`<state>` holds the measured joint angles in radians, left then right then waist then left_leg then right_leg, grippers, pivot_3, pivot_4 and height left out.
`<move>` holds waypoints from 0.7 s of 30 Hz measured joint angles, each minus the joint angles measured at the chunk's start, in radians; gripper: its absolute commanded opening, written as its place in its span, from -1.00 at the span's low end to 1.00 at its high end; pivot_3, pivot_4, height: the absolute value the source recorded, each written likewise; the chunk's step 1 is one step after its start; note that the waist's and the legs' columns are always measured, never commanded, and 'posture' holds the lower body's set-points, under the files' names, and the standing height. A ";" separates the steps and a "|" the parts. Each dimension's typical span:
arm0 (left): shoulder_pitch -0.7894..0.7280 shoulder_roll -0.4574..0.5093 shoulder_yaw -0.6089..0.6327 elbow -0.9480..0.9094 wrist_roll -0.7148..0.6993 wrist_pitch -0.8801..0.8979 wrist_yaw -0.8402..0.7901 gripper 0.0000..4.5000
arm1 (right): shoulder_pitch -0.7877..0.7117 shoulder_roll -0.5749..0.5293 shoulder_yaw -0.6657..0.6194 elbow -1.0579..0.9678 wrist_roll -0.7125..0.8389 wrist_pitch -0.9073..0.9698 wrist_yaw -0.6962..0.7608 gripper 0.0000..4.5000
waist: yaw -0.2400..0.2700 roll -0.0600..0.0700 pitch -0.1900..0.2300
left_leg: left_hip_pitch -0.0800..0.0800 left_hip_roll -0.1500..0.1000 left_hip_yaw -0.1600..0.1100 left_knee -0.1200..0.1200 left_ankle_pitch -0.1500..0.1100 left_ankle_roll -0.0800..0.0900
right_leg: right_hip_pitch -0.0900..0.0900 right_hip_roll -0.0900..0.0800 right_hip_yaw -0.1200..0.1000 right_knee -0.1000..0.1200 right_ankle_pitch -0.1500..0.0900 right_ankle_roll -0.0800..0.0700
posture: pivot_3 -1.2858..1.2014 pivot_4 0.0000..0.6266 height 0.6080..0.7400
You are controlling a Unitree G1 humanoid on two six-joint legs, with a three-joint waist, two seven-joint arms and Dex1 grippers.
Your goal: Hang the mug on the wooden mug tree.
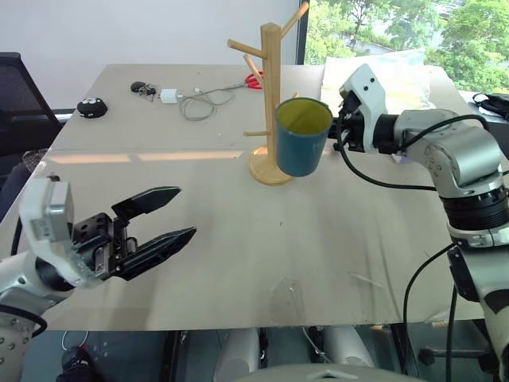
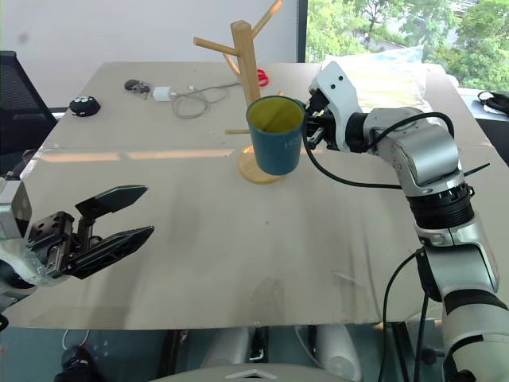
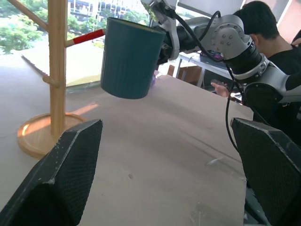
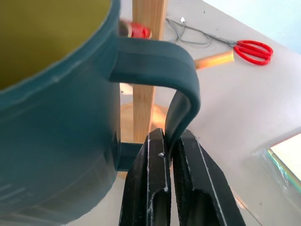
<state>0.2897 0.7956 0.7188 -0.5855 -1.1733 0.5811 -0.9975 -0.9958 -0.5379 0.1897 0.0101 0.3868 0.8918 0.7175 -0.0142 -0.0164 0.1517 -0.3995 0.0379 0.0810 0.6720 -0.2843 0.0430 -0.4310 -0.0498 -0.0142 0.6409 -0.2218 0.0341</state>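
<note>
1. Hanging clear of the table (image 1: 238, 239), the mug (image 1: 302, 137) was seen held upright in the air, its yellow-green inside showing, just in front of the wooden mug tree (image 1: 270, 95) as the head views gave it.
2. The mug's loop handle (image 4: 181, 89) was pinched at its lower bend between the two black fingers (image 4: 153, 183) of the right gripper (image 4: 169, 155), which were pressed together on it; the cup body hung beyond the fingertips, toward the pole.
3. A red-tipped peg (image 4: 136, 30) was visible past the handle in the right wrist view, beyond the fingers and close to the top of the loop; whether it touched the mug could not be told.
4. The left gripper (image 1: 163, 219) was held well above the near side of the table, its fingers spread wide with nothing between them, well apart from the mug.
5. Red scissors (image 4: 254, 49), a charger with its cable (image 1: 195, 99) and a small black object (image 1: 92, 107) lay on the far part of the table, clear of the work.
6. The step in hand was judged to be the carry to the tree: the mug was lifted but not yet hung.
7. The next move was judged to call for the open loop to be lined up with a free peg and slid over it before the pinch is released.
</note>
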 measured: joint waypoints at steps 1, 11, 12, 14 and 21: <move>0.011 -0.001 0.015 0.000 0.000 0.000 -0.001 1.00 | -0.014 0.010 0.000 0.010 -0.005 0.000 0.001 -0.98 | 0.000 0.000 0.000 | 0.000 0.000 0.000 0.000 0.000 0.000 | 0.000 0.000 0.000 0.000 0.000 0.000 | 0.03 -0.52 1.00; 0.059 -0.005 0.068 0.006 0.006 -0.010 -0.021 1.00 | -0.099 0.087 0.031 0.055 -0.038 0.001 0.026 -0.98 | -0.002 0.000 0.000 | 0.000 0.000 0.000 0.000 0.000 0.000 | 0.000 0.000 0.000 0.001 0.000 0.000 | 0.03 -0.52 1.00; 0.063 -0.006 0.068 0.007 0.009 -0.011 -0.022 1.00 | -0.102 0.092 0.036 0.059 -0.043 0.001 0.027 -0.98 | -0.002 0.000 0.000 | 0.000 0.000 0.000 0.000 0.000 0.000 | 0.000 0.000 0.000 0.000 0.000 0.000 | 0.03 -0.52 1.00; 0.069 -0.013 0.068 0.007 0.013 -0.017 -0.023 1.00 | -0.113 0.103 0.055 0.082 -0.059 0.000 0.033 -0.98 | -0.003 0.000 0.000 | 0.000 0.000 0.000 0.000 0.000 0.000 | 0.000 0.000 0.000 0.000 0.000 0.000 | 0.03 -0.52 1.00; 0.095 -0.037 0.070 0.005 0.018 -0.029 -0.021 1.00 | -0.133 0.143 0.088 0.181 -0.127 -0.030 0.032 -0.98 | -0.005 0.000 0.000 | 0.000 0.000 0.001 0.000 0.000 0.000 | 0.000 0.000 0.000 0.001 0.000 0.000 | 0.03 -0.52 1.00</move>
<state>0.3843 0.7587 0.7887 -0.5806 -1.1551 0.5523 -1.0187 -1.1284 -0.3947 0.2774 0.1911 0.2602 0.8617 0.7498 -0.0192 -0.0164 0.1516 -0.3992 0.0380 0.0816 0.6719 -0.2842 0.0428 -0.4313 -0.0499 -0.0143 0.6416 -0.2217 0.0339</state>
